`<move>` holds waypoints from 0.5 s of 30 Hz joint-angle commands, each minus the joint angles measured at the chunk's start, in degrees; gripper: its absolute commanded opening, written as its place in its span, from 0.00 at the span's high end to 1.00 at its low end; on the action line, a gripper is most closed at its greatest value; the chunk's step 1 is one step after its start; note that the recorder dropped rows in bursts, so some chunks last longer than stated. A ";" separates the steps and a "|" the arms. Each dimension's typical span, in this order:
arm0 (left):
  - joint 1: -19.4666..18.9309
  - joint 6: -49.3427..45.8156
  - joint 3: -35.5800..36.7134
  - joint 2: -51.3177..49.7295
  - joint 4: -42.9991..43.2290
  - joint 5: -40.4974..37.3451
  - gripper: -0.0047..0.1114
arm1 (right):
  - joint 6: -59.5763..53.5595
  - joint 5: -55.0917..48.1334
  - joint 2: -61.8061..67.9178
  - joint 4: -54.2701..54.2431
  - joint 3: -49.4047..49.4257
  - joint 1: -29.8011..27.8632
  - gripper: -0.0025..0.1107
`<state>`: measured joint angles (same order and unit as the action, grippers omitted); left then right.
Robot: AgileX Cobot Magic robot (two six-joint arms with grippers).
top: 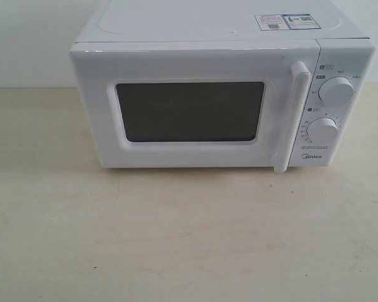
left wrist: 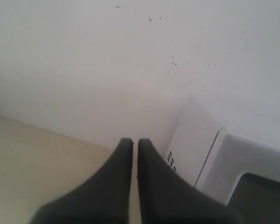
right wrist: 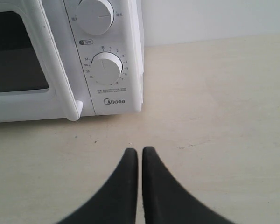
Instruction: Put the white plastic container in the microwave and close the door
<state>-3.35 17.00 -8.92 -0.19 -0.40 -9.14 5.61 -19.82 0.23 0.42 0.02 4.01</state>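
The white Midea microwave [top: 220,94] stands at the back of the beige table. Its door [top: 189,110], with the dark window and the vertical white bar handle [top: 291,116], is shut flat against the body. Two round knobs [top: 336,90] sit on the panel right of the door. The white plastic container shows in no view. No arm appears in the exterior view. My left gripper [left wrist: 135,141] is shut and empty, off the microwave's left side [left wrist: 191,144]. My right gripper [right wrist: 140,150] is shut and empty above the table, in front of the knob panel [right wrist: 107,70].
The beige table [top: 176,239] stretches in front of the microwave and to both sides. A white wall [left wrist: 107,60] rises behind it. Stickers [top: 286,22] lie on the microwave's top.
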 commanded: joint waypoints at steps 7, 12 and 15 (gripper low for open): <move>-0.05 -8.86 6.26 0.19 -3.30 2.24 0.92 | 0.09 0.17 -0.23 0.25 -0.02 -0.13 0.98; -0.05 -9.60 8.69 0.19 -3.07 2.24 0.92 | 0.09 0.17 -0.23 0.25 -0.02 -0.13 0.98; -0.05 -9.75 8.92 0.19 -2.68 3.19 0.92 | 0.09 0.17 -0.23 0.25 -0.02 -0.13 0.98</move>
<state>-3.35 7.82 -0.37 -0.19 -3.01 -7.37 5.61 -19.82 0.23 0.42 0.02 4.01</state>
